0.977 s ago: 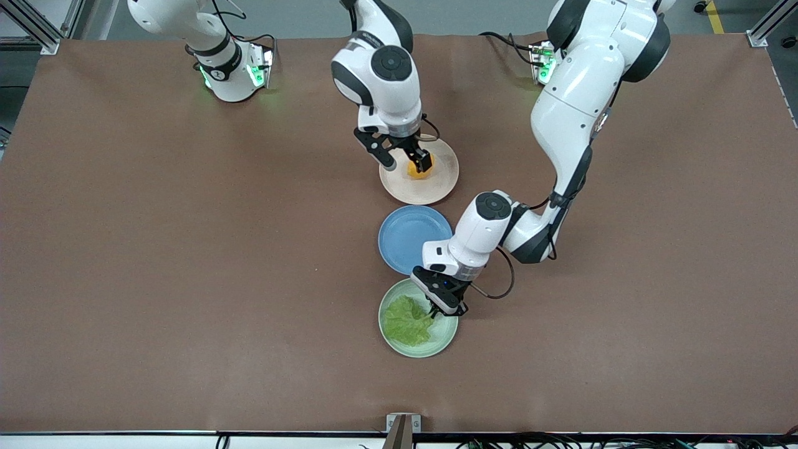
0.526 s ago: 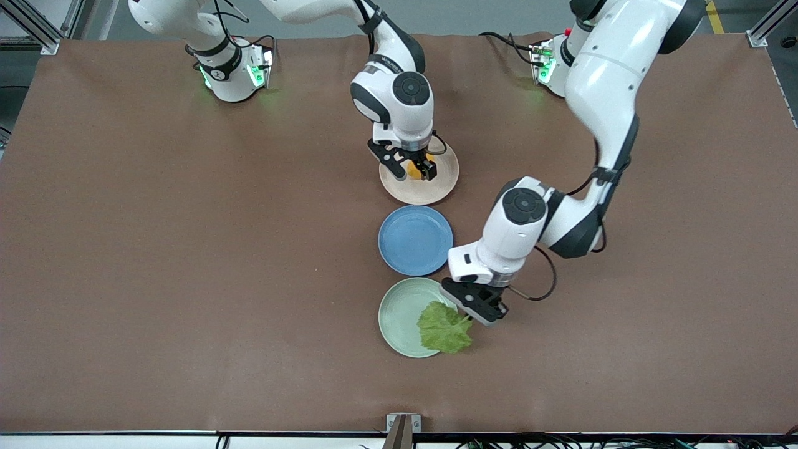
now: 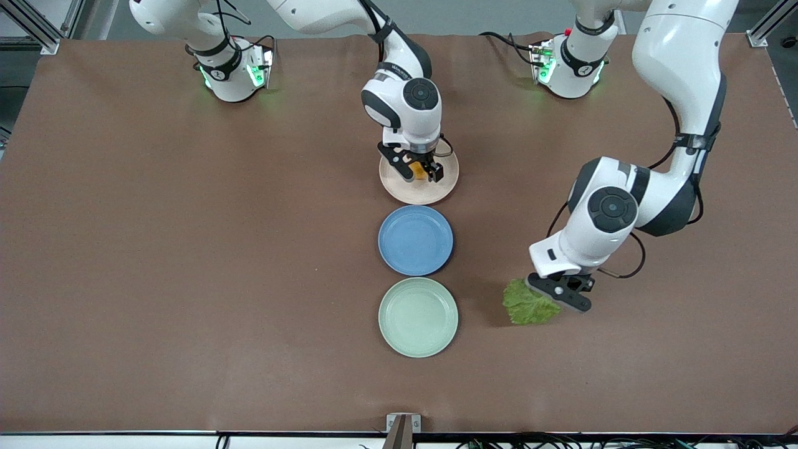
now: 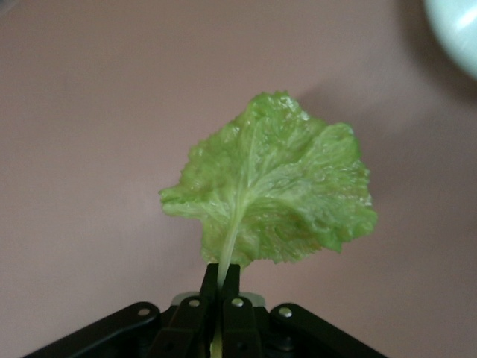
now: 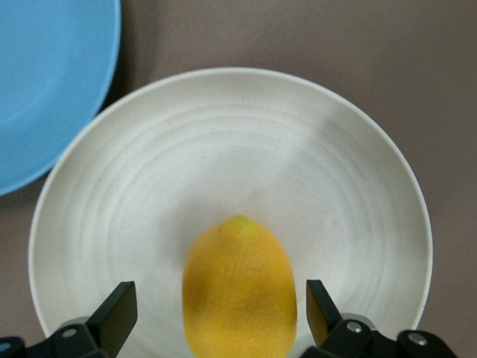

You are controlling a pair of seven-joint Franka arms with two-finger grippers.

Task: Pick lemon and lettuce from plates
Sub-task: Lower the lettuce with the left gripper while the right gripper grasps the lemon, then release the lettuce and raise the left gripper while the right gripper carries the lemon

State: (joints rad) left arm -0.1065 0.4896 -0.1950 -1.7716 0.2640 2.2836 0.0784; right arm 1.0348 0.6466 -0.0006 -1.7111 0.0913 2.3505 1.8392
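Nearest the front edge of the desk, the mint green plate (image 3: 418,317) now lies bare: a second ago the lettuce (image 3: 528,304) was lying on it, half a second ago it was dragging over the rim, and now it hangs clear of the plate, over bare table (image 3: 187,280) toward the left arm's end. The left gripper (image 3: 559,292) is clenched on the pale stalk, as the left wrist view shows (image 4: 220,287), with the leaf (image 4: 276,194) fanning away from the fingers. Its long axis runs from the pinched stalk out to the frilled edge, which points back toward the green plate. That half of the task looks done bar the setting down.

The blue plate (image 3: 415,239) comes next, empty and no part of the job.

Closest to the back edge, the beige-pink plate (image 3: 419,181) carries the lemon (image 5: 240,294), which has not left it. The right gripper (image 3: 419,171) has dropped lower around it; its fingers (image 5: 115,313) stand spread on either side of the fruit, not touching it. The lemon lies lengthwise between them, its nubby tip pointing away from the wrist toward the plate's middle. Closing and lifting appear to be what remains.
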